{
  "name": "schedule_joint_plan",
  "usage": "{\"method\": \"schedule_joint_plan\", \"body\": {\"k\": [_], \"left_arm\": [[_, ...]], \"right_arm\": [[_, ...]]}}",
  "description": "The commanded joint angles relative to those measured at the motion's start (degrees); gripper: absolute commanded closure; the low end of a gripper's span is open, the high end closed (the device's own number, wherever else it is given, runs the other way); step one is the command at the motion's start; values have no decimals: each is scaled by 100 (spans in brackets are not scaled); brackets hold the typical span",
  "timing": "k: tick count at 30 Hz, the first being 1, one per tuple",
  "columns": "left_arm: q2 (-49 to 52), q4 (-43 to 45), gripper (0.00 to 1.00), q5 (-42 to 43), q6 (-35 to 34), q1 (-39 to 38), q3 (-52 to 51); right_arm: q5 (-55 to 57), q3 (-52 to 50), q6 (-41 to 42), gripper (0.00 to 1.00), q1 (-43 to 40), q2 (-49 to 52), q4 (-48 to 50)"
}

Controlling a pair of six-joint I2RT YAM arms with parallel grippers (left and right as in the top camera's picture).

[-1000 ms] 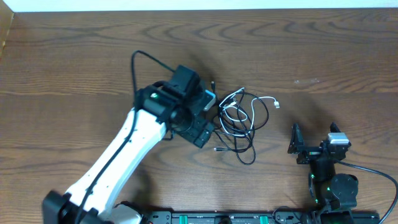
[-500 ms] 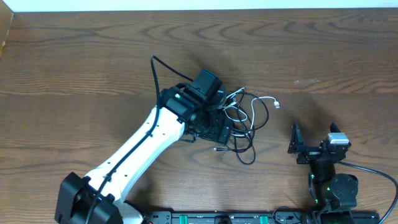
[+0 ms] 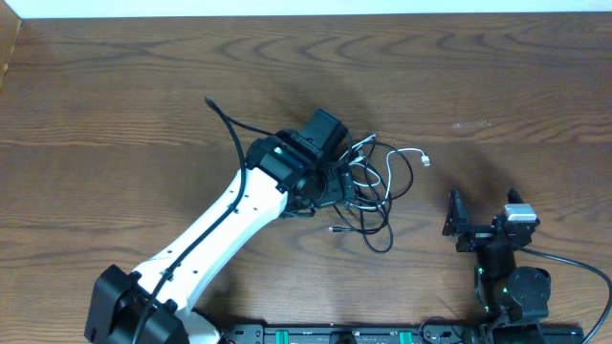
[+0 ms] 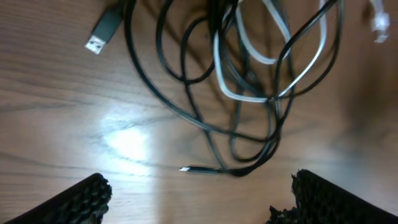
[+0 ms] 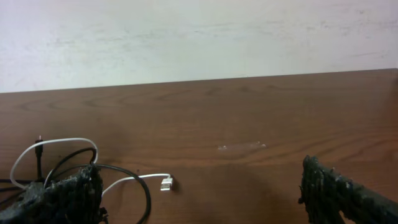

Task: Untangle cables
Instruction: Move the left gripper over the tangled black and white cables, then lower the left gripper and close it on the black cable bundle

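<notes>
A loose tangle of thin black cables (image 3: 375,196) and one short white cable (image 3: 359,153) lies at the table's middle. The white cable's plug (image 3: 425,161) points right. My left gripper (image 3: 337,186) hovers over the tangle's left side, open. In the left wrist view its two fingertips (image 4: 84,200) frame bare wood just below the black loops (image 4: 186,93), the white cable (image 4: 249,93) and a small plug (image 4: 186,168); nothing is between them. My right gripper (image 3: 483,212) rests open at the front right. From there the white plug (image 5: 166,183) lies ahead on the left.
A grey USB plug (image 4: 102,30) lies at the tangle's far edge in the left wrist view. The left arm's thick black cord (image 3: 229,124) arches over the table. A pale wall borders the table's far edge (image 5: 199,79). A rail runs along the front edge (image 3: 335,334).
My left arm has swung to the right, bringing its gripper over the tangle's left side. The cables and the right arm have not moved.
</notes>
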Motion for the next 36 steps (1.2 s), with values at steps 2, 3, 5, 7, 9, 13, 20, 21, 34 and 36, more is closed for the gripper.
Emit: {"method": "schedule_joint_plan", "body": {"k": [2,3,5,7,9,13,20,21,34,36], "left_arm": [[7,153,6,-162,-649,-44,-7],[7,142,7,-188,-651,-42,-7],[7,260,7,-232,-656,-37,-7],[9,332,7,-240,-660,-42,-7],[37,302,7,-317,-756,-44,-9],[166,-28,7,-560,-1563,-44,-9],[636,-140,7,-616,-2393,-151,-13],[691,-138,7,-616,-2396,-179,-13],[944,-98,6,-638,-2437,-232,-13],[944,-52,7,-636,-2437,-232,-15]], "right_arm": [[44,-9,63,1,9,-9,-20],[44,-9,63,1,9,-9,-20],[44,-9,63,1,9,-9,-20],[44,-9,63,1,9,-9,-20],[44,-9,63,1,9,-9,-20],[44,-9,63,1,9,-9,-20],[44,-9,63,1,9,-9,-20],[44,-9,63,1,9,-9,-20],[44,-9,63,1,9,-9,-20],[44,-9,63,1,9,-9,-20]]}}
